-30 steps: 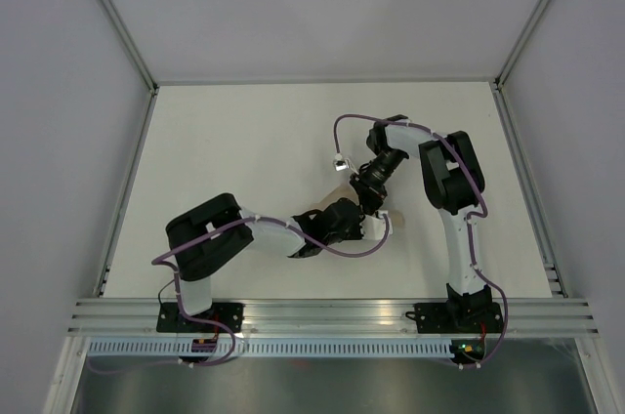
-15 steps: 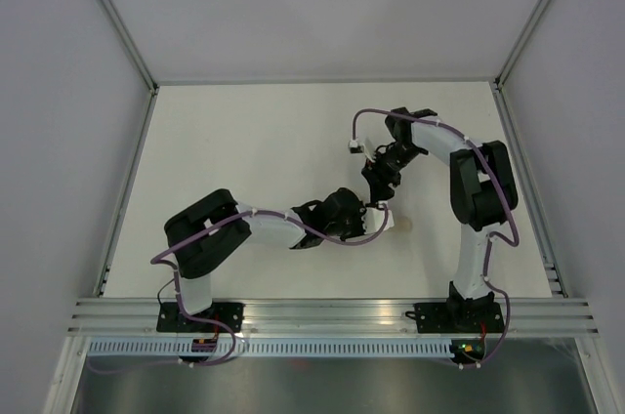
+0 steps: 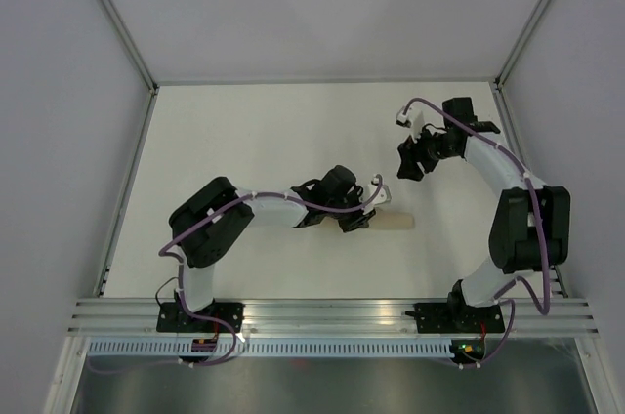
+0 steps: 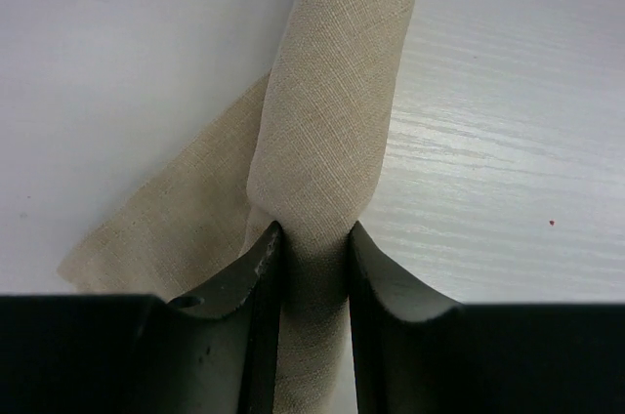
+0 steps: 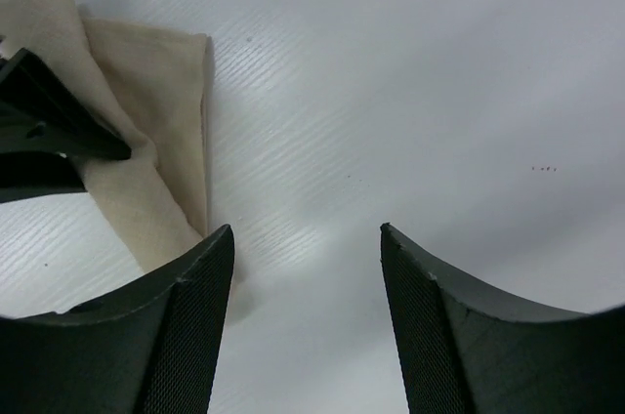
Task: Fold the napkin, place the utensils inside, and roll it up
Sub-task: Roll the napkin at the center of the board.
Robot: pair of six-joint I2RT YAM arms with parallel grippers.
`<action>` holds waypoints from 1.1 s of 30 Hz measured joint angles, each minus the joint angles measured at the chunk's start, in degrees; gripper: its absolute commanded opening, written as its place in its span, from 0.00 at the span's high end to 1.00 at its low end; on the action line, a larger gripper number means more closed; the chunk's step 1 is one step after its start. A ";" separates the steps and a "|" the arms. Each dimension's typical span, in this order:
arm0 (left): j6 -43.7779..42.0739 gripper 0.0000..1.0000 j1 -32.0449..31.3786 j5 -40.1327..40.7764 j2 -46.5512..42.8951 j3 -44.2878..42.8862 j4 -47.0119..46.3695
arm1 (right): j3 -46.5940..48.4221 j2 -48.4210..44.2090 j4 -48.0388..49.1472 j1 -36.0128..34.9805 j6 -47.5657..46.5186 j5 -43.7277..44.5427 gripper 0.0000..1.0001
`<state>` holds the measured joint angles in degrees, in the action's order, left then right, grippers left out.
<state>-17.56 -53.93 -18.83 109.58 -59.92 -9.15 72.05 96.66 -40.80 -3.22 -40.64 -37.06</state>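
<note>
Left wrist view shows what the top view hides: the left gripper pinches the rolled napkin tight between its fingers, a loose flap trailing toward 8 o'clock. Top external view puts the roll near the centre of the table, the right gripper apart at its 1 o'clock, fingers spread wide, holding nothing.

A robotics lab test cell: a bare white wood-grain tabletop is boxed in by plain pale grey panels on slim metal frame posts. Two white-and-black robot arms trailing purple cables are bolted to a slotted aluminium rail.
</note>
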 measured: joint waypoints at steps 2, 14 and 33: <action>1.20 0.98 1.01 -2.27 0.72 -1.33 1.42 | -3.69 -4.90 1.77 0.44 0.07 -0.04 0.32; 6.43 0.98 6.12 -13.90 6.36 -10.69 11.69 | -20.33 -22.91 4.07 -2.47 -6.82 -1.57 0.33; 10.01 0.98 8.96 -22.05 12.50 -20.76 23.65 | -41.13 -26.84 26.14 -27.26 -8.83 16.59 0.35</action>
<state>-7.55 -44.97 -40.88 122.08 -80.68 14.50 30.92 69.82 -14.66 -30.48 -49.47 -20.47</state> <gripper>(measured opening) 0.338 0.660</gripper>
